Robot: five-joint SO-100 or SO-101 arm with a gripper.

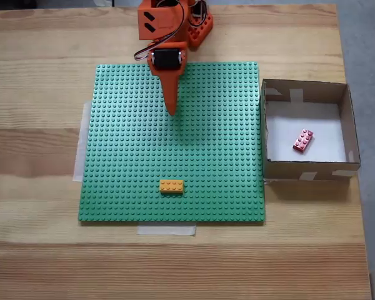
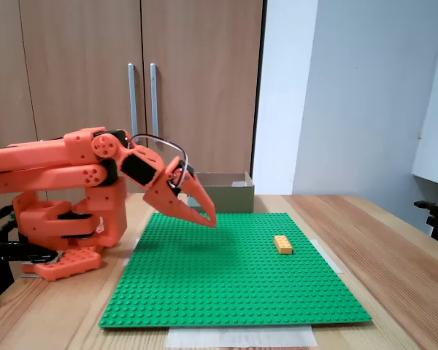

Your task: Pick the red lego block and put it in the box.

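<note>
Small red rectangular 2x4-stud lego block lies flat, studs up, on white floor of square open-topped brown cardboard box w/ low walls & pale tape patches. In a fixed view from above its long axis runs diagonal, lower-left to upper-right, sitting near box centre, apart from walls. Box just beside right edge of green studded plastic baseplate, on grained wooden table. Yellow-orange brick of same shape sits on plate near front edge, long axis left-right. Orange plastic gripper tapers to a point over plate's rear half, clear of surface; jaws closed together, holding nothing.
</note>
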